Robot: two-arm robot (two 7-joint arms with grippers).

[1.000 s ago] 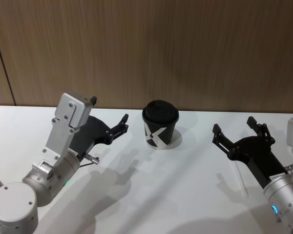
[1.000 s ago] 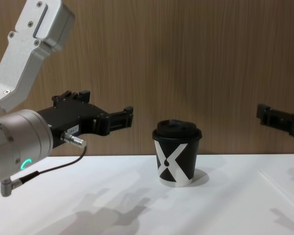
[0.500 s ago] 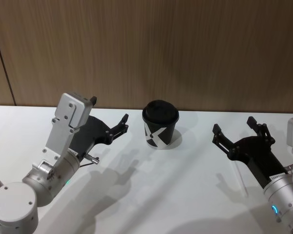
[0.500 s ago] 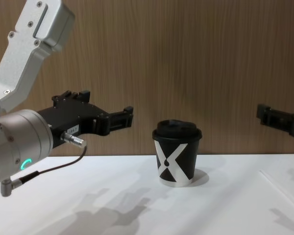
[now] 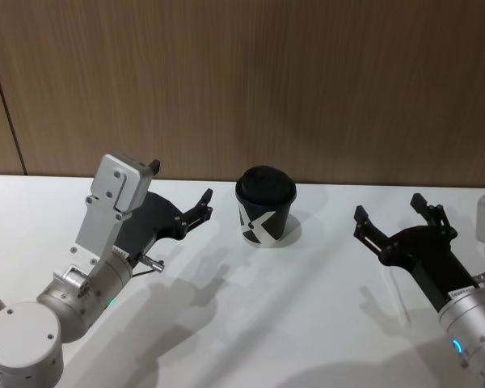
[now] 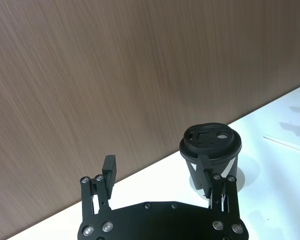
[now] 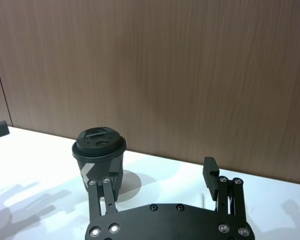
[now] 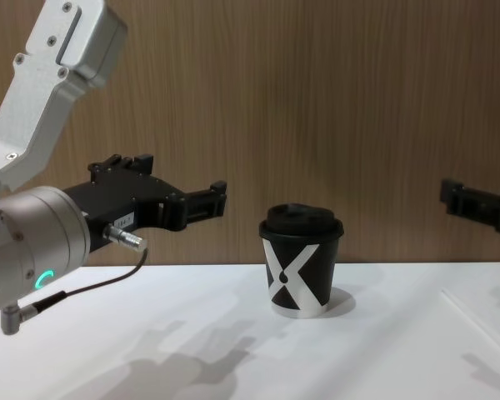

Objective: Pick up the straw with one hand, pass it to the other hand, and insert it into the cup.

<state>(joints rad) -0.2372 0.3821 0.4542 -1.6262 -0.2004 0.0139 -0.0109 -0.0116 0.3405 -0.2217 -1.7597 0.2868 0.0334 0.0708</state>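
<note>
Fingers spread and empty, your right gripper (image 5: 388,208) hovers over the straw (image 5: 402,307), lying flat on the table (image 5: 250,323) at lower right. Pickup looks unstarted: lower and close on it. Your left gripper (image 5: 178,187), also spread, waits left of the cup (image 5: 265,206).

- A wall (image 5: 307,81) of brown wood-grain panels runs across the back.
- A dark seam (image 5: 3,97) divides the panels at the left.
- A white table (image 5: 291,307) meets the wall, with soft grey shadows (image 5: 190,287) lying on it.
</note>
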